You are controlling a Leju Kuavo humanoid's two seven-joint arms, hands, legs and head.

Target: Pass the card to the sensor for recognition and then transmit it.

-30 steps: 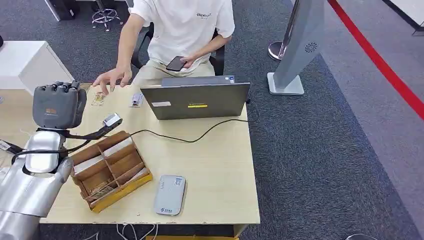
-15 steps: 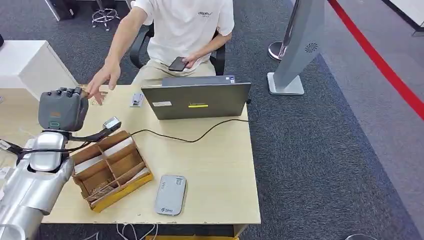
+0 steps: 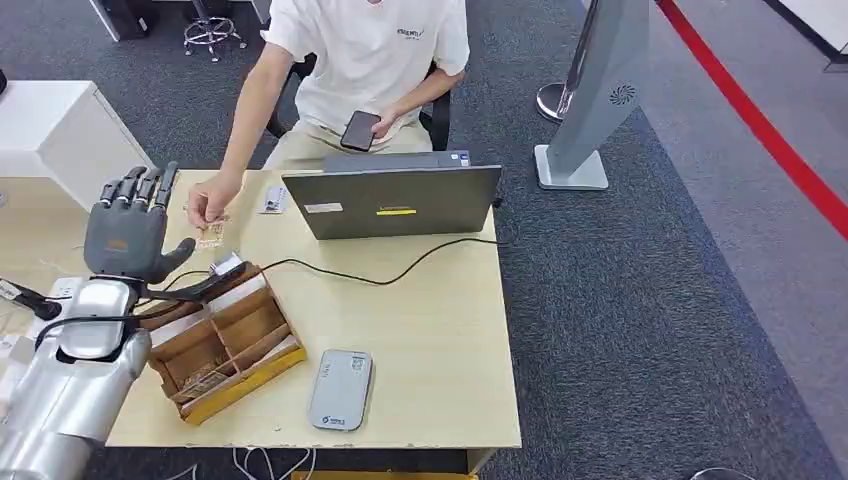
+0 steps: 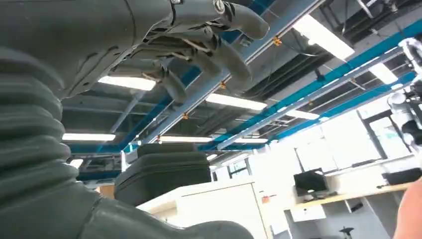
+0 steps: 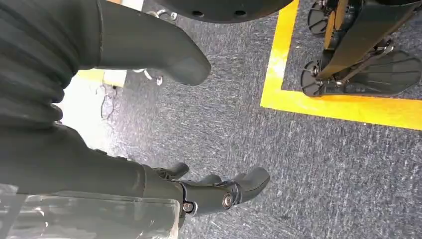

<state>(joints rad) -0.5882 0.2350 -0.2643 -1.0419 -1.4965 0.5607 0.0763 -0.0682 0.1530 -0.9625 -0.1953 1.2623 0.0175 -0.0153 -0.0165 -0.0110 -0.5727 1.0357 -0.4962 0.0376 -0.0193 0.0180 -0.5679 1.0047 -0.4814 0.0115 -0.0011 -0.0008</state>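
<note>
My left hand (image 3: 125, 232) is raised over the table's left side with its fingers spread and nothing in them; the left wrist view shows this hand (image 4: 199, 45) against the ceiling. Just to its right, a person's hand (image 3: 212, 196) pinches a small pale card (image 3: 210, 238) above the table. The grey card sensor (image 3: 340, 389) lies flat near the table's front edge. A second card (image 3: 272, 200) lies beside the laptop. My right hand (image 5: 214, 191) hangs over the carpet floor, fingers apart and holding nothing.
A wooden compartment box (image 3: 222, 338) stands between my left arm and the sensor. A grey laptop (image 3: 392, 198) stands at the table's far side, its black cable (image 3: 400, 272) running across the top. The seated person (image 3: 365, 60) holds a phone. A white cabinet (image 3: 50, 125) stands left.
My left hand has sunk a little and its curled fingers have spread. The person's hand has come down from above the table and now pinches the card beside my hand.
</note>
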